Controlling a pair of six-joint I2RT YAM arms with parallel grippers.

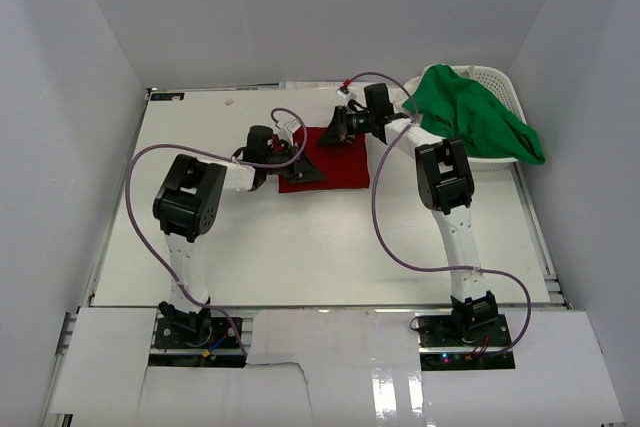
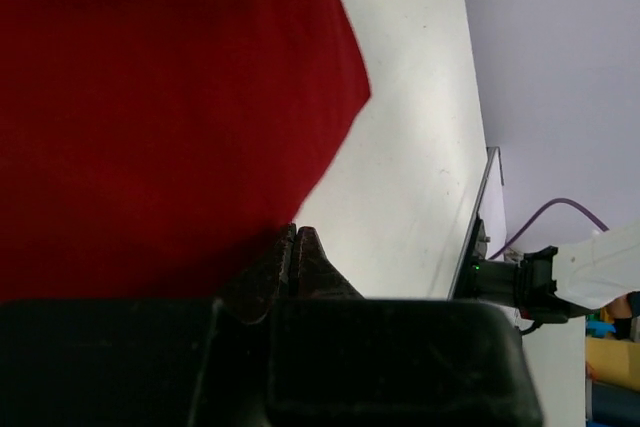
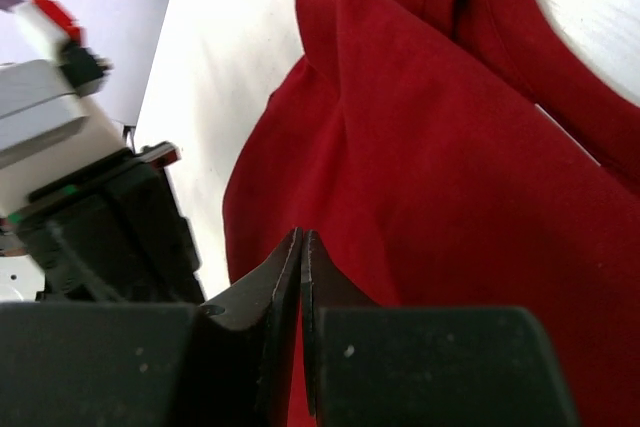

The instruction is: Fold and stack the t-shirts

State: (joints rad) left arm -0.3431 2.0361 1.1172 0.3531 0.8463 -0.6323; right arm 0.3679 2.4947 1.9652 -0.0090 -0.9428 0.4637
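The deep red t-shirt (image 1: 342,169) lies folded flat near the middle back of the table. My left gripper (image 1: 303,165) is at its left side. In the left wrist view its jaws (image 2: 293,230) are shut together right on the edge of the red cloth (image 2: 150,97). My right gripper (image 1: 333,135) is at the shirt's far edge, jaws (image 3: 301,234) shut with the rumpled red cloth (image 3: 450,177) at their tips. The bright green t-shirt (image 1: 472,117) lies bunched in and over the basket at the back right.
A white slotted basket (image 1: 497,75) stands at the back right corner, the green cloth spilling over its near rim. Purple cables (image 1: 385,217) loop over the table beside both arms. The left arm's wrist (image 3: 100,217) is close to my right gripper. White walls enclose the table.
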